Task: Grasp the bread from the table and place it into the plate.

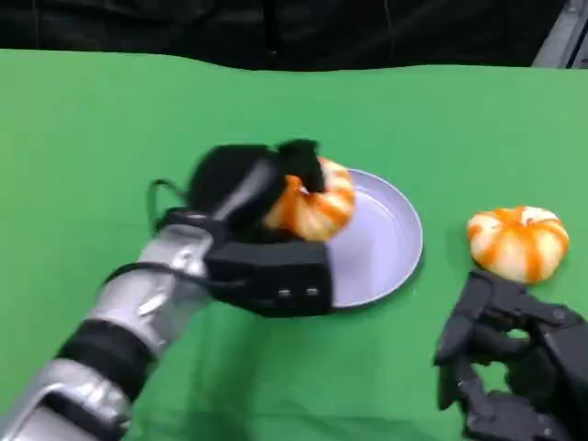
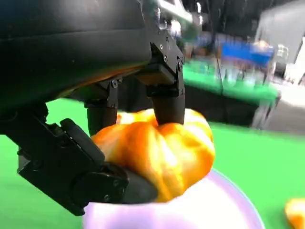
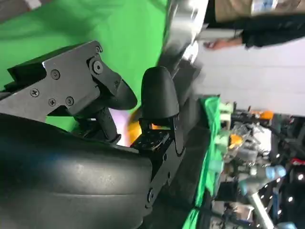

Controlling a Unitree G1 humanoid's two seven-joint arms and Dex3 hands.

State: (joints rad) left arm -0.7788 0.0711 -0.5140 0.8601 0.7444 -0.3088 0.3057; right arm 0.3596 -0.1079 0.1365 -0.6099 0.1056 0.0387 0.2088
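The bread [image 1: 312, 207] sat gripped in the left hand [image 1: 262, 225], held over the left rim of the plate [image 1: 386, 248]. A second bread [image 1: 517, 241] lay right of the plate, on the green surface [image 1: 92, 138]. Just beside it, the right hand [image 1: 510, 363] rested with fingers closed, holding nothing.

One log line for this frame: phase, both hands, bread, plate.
phase: placing | left robot hand: grips bread above plate | right robot hand: closed, beside second bread on table

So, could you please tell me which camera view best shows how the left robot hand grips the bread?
The left wrist view: black fingers press into the bread close up, above the plate. The head view shows the left robot hand covering part of it. The right wrist view gives an orange glimpse.
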